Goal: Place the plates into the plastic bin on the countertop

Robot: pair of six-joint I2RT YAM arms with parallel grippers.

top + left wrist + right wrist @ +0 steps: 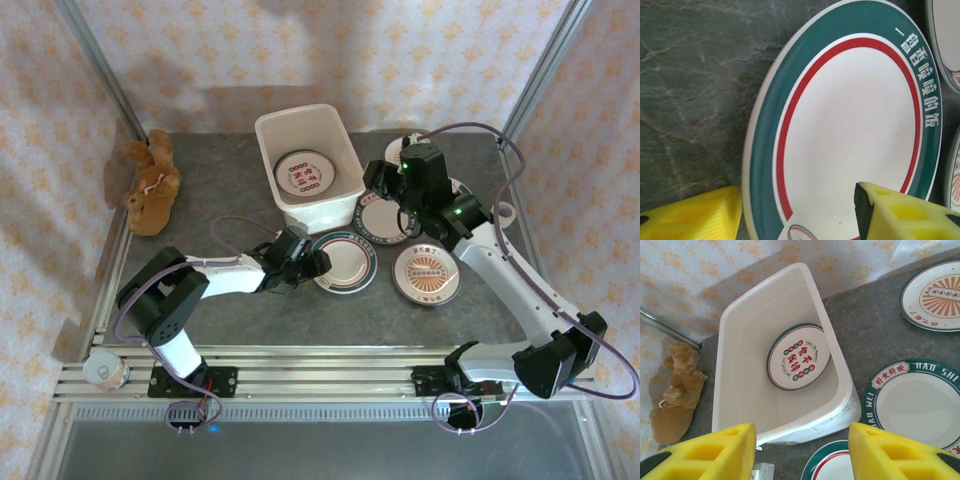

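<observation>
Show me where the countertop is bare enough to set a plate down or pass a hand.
Widest bare patch: countertop between the plush bear and the plastic bin, forward to the left arm. A narrower strip runs between the sunburst plate and the front rail. Crowded: right of the bin, plates lie close together.

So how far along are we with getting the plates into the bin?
Done: at least one plate lies in the plastic bin. In hand: the left gripper straddles the rim of the teal-banded plate, jaws open, not lifted yet; the right gripper hangs open and empty near the bin. Left: that plate, the sunburst plate and others on the countertop, some hidden under the right arm.
</observation>
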